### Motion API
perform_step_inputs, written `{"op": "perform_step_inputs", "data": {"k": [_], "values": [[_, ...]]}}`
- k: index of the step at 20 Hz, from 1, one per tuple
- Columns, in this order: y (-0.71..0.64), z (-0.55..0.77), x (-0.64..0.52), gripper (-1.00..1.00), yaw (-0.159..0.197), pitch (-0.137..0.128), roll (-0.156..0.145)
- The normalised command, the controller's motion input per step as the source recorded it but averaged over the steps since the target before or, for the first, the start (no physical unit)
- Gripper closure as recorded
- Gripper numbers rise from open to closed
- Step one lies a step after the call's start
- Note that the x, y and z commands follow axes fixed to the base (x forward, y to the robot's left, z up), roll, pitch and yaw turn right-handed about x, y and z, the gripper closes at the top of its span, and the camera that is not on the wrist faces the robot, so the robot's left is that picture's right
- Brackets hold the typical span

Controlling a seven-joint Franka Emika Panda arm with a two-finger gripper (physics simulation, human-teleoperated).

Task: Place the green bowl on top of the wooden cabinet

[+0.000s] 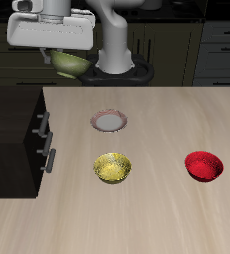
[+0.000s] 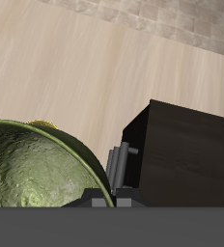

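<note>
The gripper [image 1: 67, 52] hangs high above the back of the tabletop [image 1: 157, 218], its pale housing just above the green bowl [image 1: 71, 64]. The bowl hangs beneath it, lifted clear of the tabletop, so the gripper is clamped on the bowl's rim; the fingertips themselves are hidden, and how wide the jaws stand cannot be read beyond that. In the wrist view the green bowl [image 2: 32, 178] fills the near field, showing its mottled olive inside and a darker rim.

The wooden cabinet [image 1: 13, 134] serves as the landmark. It is a near-black box with a flat top, standing at one side edge of the tabletop, with three silver bar handles [image 1: 46, 139] on its drawer fronts facing the middle of the tabletop. The held bowl is farther back than the cabinet and higher than its top, offset toward the side the drawers face, not over the top. In the wrist view the wooden cabinet [image 2: 186, 154] lies just beside the bowl's rim, handles showing between them.

A small plate [image 1: 108, 121] with a reddish rim lies on the tabletop near the cabinet's drawer side. A yellow-gold speckled bowl [image 1: 113, 167] sits nearer the table's front edge than the plate. A glossy red bowl [image 1: 203, 165] stands well apart from the cabinet, beyond the yellow one.
</note>
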Motion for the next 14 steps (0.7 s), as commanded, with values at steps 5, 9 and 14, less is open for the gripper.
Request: {"op": "perform_step_inputs", "data": {"k": [5,9,14], "values": [[-0.12,-0.02,-0.02,1.0,-0.021,0.001,0.005],[-0.1,-0.05,-0.09,1.0,-0.003,-0.011,-0.003],[-0.18,-0.07,-0.02,1.0,-0.029,0.021,-0.014]]}}
